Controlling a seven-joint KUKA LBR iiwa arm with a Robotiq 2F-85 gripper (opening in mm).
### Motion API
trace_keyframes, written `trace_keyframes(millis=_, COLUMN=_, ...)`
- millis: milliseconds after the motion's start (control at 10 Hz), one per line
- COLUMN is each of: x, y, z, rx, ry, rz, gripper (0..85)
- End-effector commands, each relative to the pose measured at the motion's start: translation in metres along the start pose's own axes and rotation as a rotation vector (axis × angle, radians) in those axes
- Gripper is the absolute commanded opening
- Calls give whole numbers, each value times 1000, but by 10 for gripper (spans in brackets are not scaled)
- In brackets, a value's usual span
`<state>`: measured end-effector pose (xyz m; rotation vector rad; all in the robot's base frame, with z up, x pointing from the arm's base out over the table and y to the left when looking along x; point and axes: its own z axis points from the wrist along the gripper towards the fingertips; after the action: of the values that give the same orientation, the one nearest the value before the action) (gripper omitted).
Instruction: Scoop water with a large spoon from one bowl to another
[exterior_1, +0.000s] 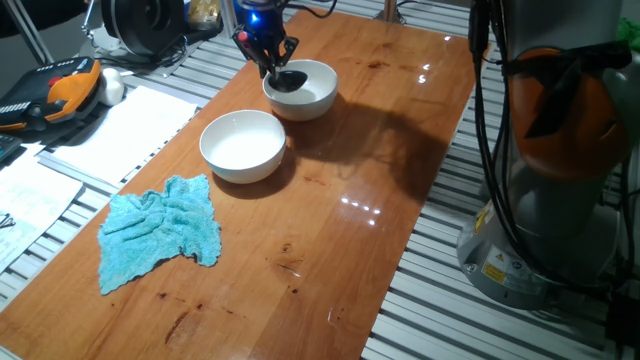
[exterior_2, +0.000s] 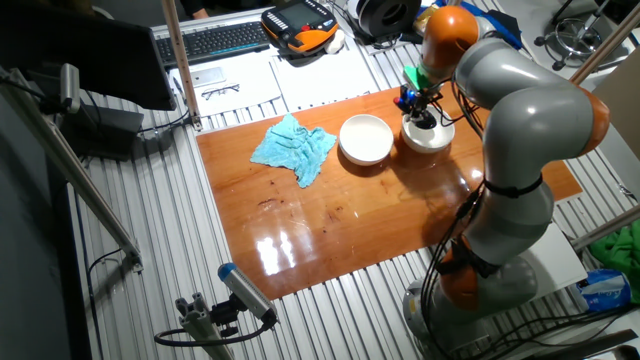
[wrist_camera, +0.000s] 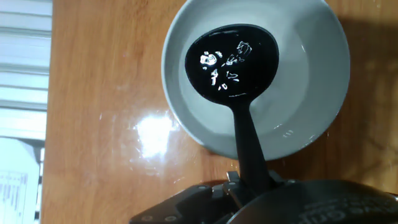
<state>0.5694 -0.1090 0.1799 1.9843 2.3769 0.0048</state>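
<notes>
Reaching down over the far bowl (exterior_1: 312, 97), fingers (exterior_1: 271, 62) clamping the large spoon (wrist_camera: 233, 61), cup level inside it.

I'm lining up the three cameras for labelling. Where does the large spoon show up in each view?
One fixed view: the large spoon is at top centre, its cup over the far white bowl, under the gripper.
The other fixed view: upper right, a small dark shape at that bowl, partly hidden by the arm.
Hand view: the cup fills the upper centre, its handle running down to the jaws.
Shared landmark: that far white bowl.
</notes>
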Motion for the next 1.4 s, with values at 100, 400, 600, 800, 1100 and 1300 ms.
trace_keyframes(millis=100, x=1, y=-1, z=-3, rx=-3, ry=6, rz=1, gripper=0)
trace_keyframes(millis=400, x=3, y=-2, z=-10, rx=-16, ry=17, rz=9, gripper=0)
trace_keyframes(millis=600, x=4, y=-2, z=-11, rx=-38, ry=20, rz=13, gripper=0)
trace_keyframes(millis=800, x=4, y=-2, z=-12, rx=-58, ry=19, rz=12, gripper=0)
trace_keyframes(millis=1100, x=7, y=3, z=-17, rx=-54, ry=19, rz=7, gripper=0)
trace_keyframes(millis=1300, x=12, y=9, z=-24, rx=-43, ry=18, rz=7, gripper=0)
